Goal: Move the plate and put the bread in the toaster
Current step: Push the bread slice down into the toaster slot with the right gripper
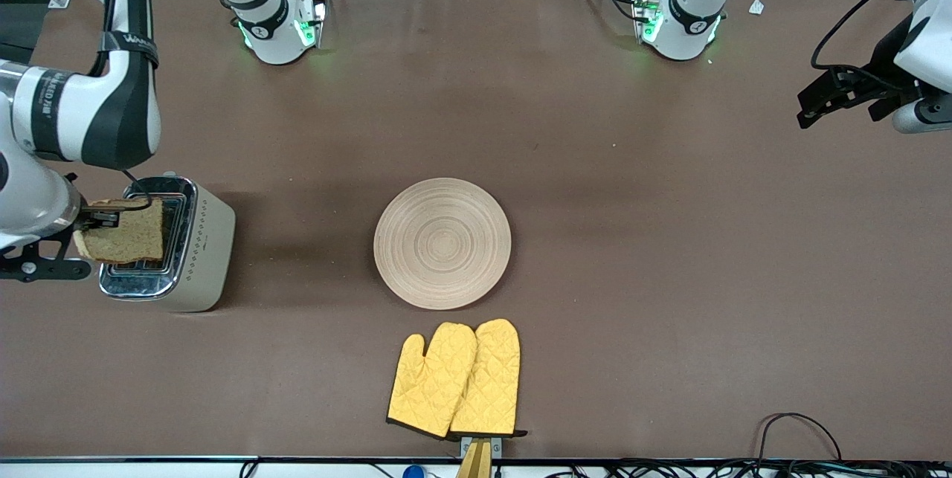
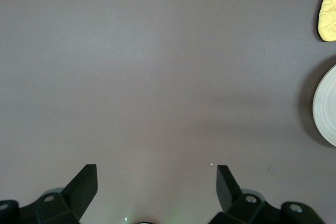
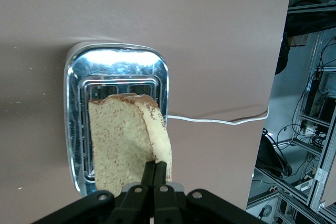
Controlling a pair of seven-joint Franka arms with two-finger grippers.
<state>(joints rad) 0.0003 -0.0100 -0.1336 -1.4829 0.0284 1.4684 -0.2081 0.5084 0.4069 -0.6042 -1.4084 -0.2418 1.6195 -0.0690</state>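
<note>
Bread [image 1: 128, 234] hangs over the toaster [image 1: 195, 251] at the right arm's end of the bench, pinched at one crust edge by the right gripper [image 1: 104, 219], whose jaws are clenched on the slice. In the right wrist view the slice [image 3: 126, 145] is seen face-on above the shiny chrome top [image 3: 116, 72], its lower edge over the slots, with the two fingers [image 3: 156, 174] pressed together on its corner. I cannot tell whether the slice has entered a slot or only hangs above it. A white cord [image 3: 220, 120] trails from the toaster across the brown bench surface [image 1: 669, 240] toward the bench's edge.

Near the middle of the bench lies the plate [image 1: 442, 243], bare, flat on the surface, well apart from the toaster. Just beside it, nearer to the front camera and close to the bench's front edge, lie two yellow oven mitts [image 1: 455, 380], overlapping each other, not touching the plate.

At the left arm's end of the bench the left gripper [image 1: 825, 100] waits in the air over bare surface, its jaws released and spread wide. The left wrist view shows its two fingertips [image 2: 86, 182] far apart, holding nothing, with a sliver of the plate's rim [image 2: 324, 106] and a mitt's tip [image 2: 328, 9] at the border of that view.
</note>
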